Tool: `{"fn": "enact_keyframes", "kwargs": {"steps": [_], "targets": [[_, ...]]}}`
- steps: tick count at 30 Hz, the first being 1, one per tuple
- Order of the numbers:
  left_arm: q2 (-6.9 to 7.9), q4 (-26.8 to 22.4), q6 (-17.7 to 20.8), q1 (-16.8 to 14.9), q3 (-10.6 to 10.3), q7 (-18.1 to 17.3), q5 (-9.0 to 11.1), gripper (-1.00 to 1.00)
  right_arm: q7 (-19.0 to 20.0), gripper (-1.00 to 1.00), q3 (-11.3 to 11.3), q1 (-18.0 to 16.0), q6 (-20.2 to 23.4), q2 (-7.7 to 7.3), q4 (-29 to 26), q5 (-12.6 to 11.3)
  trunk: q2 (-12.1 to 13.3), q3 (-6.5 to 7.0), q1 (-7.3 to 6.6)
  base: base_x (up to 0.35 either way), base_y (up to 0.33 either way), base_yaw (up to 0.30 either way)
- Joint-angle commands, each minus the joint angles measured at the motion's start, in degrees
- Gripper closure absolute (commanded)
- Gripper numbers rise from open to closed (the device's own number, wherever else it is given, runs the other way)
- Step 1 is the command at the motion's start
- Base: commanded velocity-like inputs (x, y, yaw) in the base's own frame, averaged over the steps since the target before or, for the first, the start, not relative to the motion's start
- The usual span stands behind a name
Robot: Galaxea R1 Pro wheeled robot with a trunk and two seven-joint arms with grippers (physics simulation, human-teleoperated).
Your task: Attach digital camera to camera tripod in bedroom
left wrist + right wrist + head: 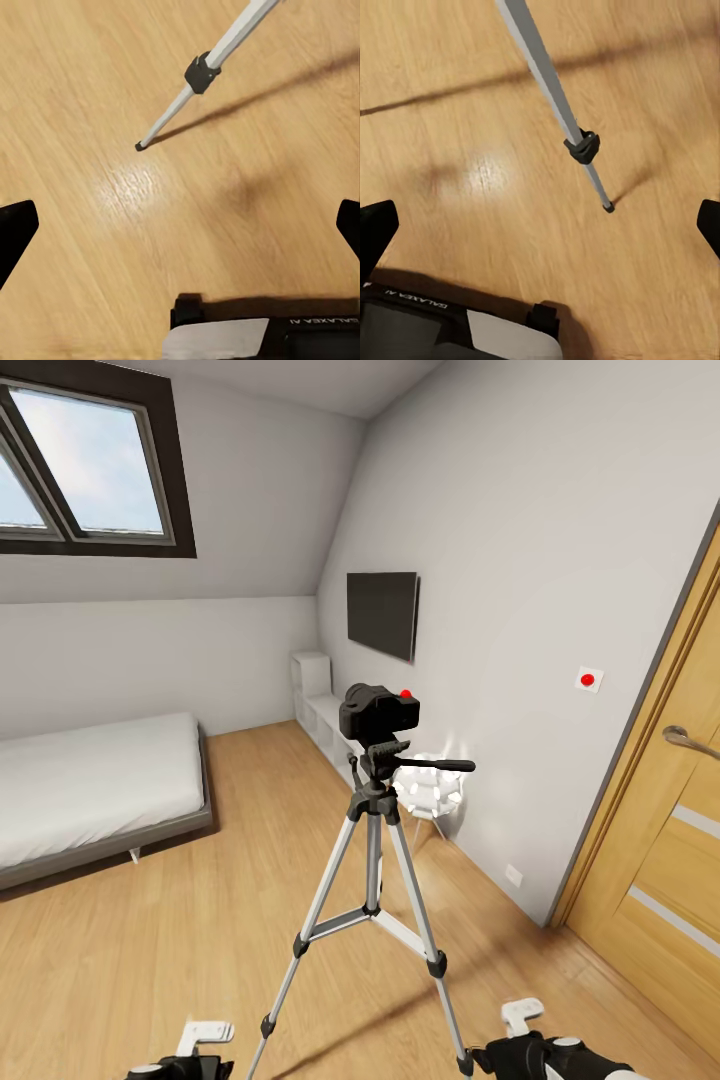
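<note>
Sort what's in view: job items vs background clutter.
Job: digital camera sitting on the camera tripod head; left hand and right hand low, both open, holding nothing.
Background: bed, wall TV, floor lamp, door, skylight.

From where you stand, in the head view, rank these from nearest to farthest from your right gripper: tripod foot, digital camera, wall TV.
From the right gripper:
1. Tripod foot, on the floor just beside it.
2. Digital camera, up on the camera tripod head.
3. Wall TV, on the right wall, farther back.
</note>
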Motion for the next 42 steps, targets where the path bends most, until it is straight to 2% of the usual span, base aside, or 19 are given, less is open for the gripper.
{"fn": "enact_keyframes", "kwargs": {"steps": [1,11,15,22,29,37,42], "targets": [[0.01,0.0,-0.1,0.1,-0.4,-0.2,0.5,-1.00,0.1,-1.00,0.4,0.1,-0.1,-0.02,0.3,0.0,-0.1,-0.12,0.04,0.000,0.000,0.000],[-0.47,1.2,-0.1,0.8,-0.4,-0.2,0.6,-1.00,-0.2,-1.00,0.4,0.9,-1.5,-0.08,0.7,-0.4,-0.1,-0.12,0.04,0.000,0.000,0.000],[-0.58,1.5,-0.1,0.9,-0.4,-0.2,0.6,-1.00,-1.3,-1.00,0.4,1.2,-1.5,-0.11,0.9,-1.6,-0.1,-0.12,0.04,0.000,0.000,0.000],[-0.64,1.7,-0.1,1.1,-0.4,-0.1,0.6,-1.00,-3.5,-1.00,0.4,1.7,-1.5,-0.29,0.9,-6.7,-0.1,-0.12,0.04,0.000,0.000,0.000],[-0.68,3.0,-0.2,1.9,-0.4,-0.1,0.8,-1.00,-5.7,-1.00,0.4,2.3,-1.5,-0.27,1.1,-7.8,-0.1,-0.12,0.04,0.000,0.000,0.000],[-0.73,3.5,-1.4,2.9,-0.4,-0.1,4.2,-1.00,-8.7,-1.00,0.3,3.3,-1.5,-0.35,1.6,-8.1,-0.1,-0.12,0.04,0.000,0.000,0.000],[-0.70,3.7,-1.5,3.0,-0.4,-0.1,4.8,-1.00,-11.4,-1.00,0.3,3.5,-1.4,-0.39,1.8,-11.0,-0.1,-0.12,0.04,0.000,0.000,0.000]]}}
